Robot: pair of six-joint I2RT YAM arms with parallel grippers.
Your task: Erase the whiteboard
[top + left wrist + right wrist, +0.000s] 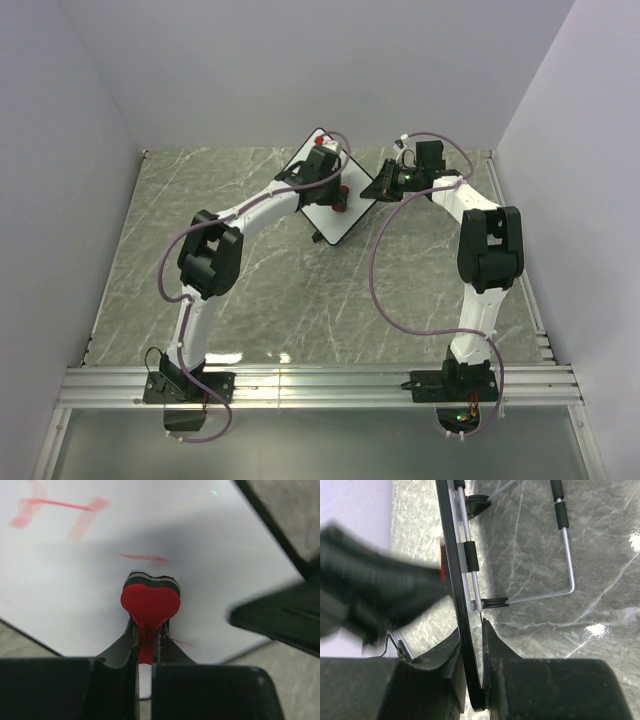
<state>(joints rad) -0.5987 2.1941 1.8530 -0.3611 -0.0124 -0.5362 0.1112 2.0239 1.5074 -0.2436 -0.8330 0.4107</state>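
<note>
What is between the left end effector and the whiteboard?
A red heart-shaped eraser, pinched in the left end effector, its felt side toward the whiteboard. The left wrist view shows it.

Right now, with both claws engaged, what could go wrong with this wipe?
1. The right claw pinches only the thin edge of the whiteboard; wiping pressure might make it pivot or slip.
2. The left claw holds the red eraser by its narrow tail, so it could twist out.
3. Some red marks lie farther from the eraser and may be missed.
</note>
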